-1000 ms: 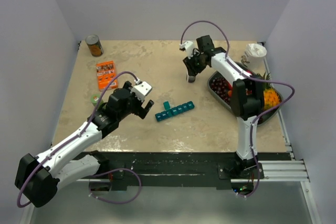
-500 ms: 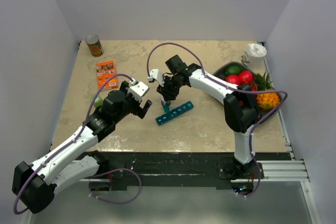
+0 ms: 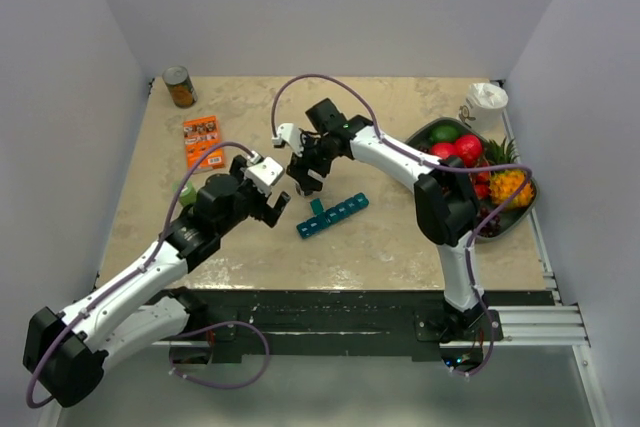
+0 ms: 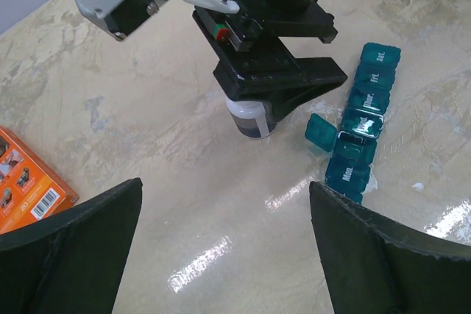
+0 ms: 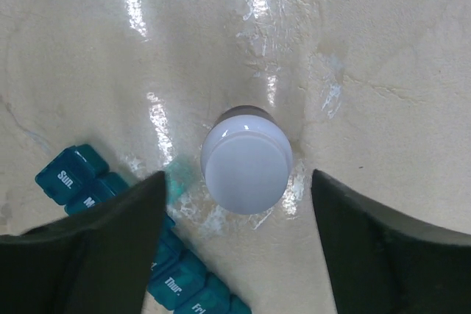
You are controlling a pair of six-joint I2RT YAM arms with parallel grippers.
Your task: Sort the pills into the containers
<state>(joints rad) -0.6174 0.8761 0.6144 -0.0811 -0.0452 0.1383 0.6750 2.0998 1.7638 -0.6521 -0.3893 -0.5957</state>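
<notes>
Teal plastic marks the pill organiser strip [image 3: 333,213], which lies slanted at mid-table [image 3: 400,107], a little towards the near edge. One lid [image 4: 320,131] is flipped up, so that compartment can take pills. Just beside that open lid stands the white-capped bottle [image 5: 246,168], upright, likely set close for a short pour. The right gripper [image 3: 306,179] hangs over it with jaws apart, clear of the cap on both sides. The left gripper [image 4: 224,184] hovers wide open and empty on the strip's left, probably ready to steady something.
</notes>
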